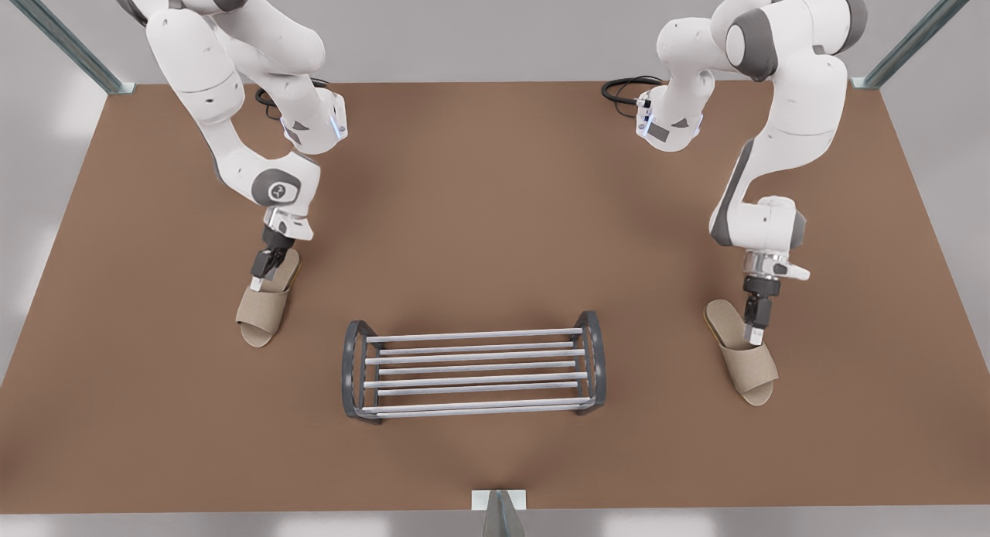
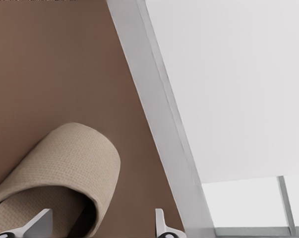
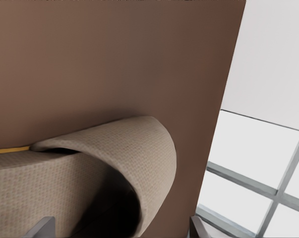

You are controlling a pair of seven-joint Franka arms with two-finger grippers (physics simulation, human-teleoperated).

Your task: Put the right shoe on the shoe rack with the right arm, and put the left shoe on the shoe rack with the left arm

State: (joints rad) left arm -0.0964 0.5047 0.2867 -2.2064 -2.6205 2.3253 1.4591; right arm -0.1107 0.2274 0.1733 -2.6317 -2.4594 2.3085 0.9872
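Observation:
The left shoe point(image 1: 259, 312) is a beige slipper lying flat on the front view's right, toe toward the near edge. My left gripper point(image 1: 259, 283) is down at its heel-side opening. In the left wrist view it point(image 2: 100, 225) is open, and its fingers point(image 2: 40, 223) straddle one side of the strap point(image 2: 65, 163). The right shoe point(image 1: 746, 363) lies flat on the front view's left. My right gripper point(image 1: 756, 336) is open at its outer edge, and in the right wrist view it point(image 3: 119, 230) spans the strap's side point(image 3: 114, 148). The shoe rack point(image 1: 472, 335) stands between the shoes with nothing on it.
Everything sits on a brown table point(image 1: 495, 212). Its edge runs close beside each slipper in the wrist views point(image 2: 154, 124) point(image 3: 223, 99). Black cables point(image 1: 630, 88) lie at the far side. A metal post point(image 1: 499, 514) stands at the near edge, just in front of the rack.

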